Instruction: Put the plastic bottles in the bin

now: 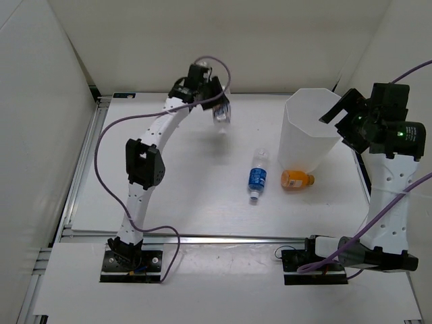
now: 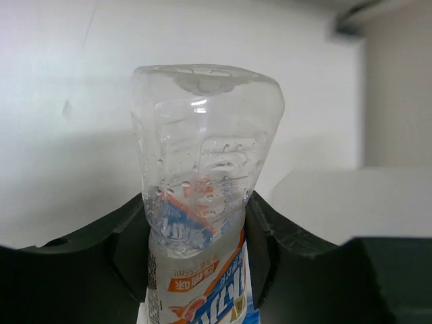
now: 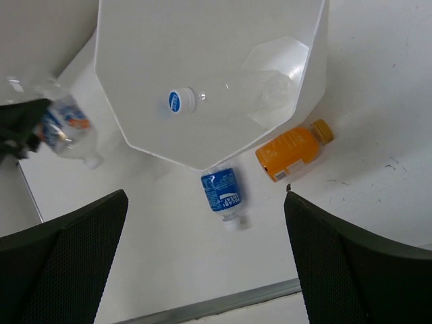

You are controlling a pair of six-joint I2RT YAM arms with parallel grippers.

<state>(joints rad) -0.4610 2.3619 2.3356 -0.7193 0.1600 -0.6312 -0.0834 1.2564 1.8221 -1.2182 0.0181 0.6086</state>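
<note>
My left gripper is shut on a clear bottle with a white-grey label, held off the table near the back centre. In the left wrist view its black fingers press both sides of that bottle. The translucent white bin stands at the far right, and a plain clear bottle lies inside it. A clear bottle with a blue label and an orange bottle lie on the table in front of the bin. My right gripper hangs open above the bin's right rim, holding nothing.
White walls enclose the table on the left, back and right. A metal rail runs along the table's near edge. A purple cable loops beside the left arm.
</note>
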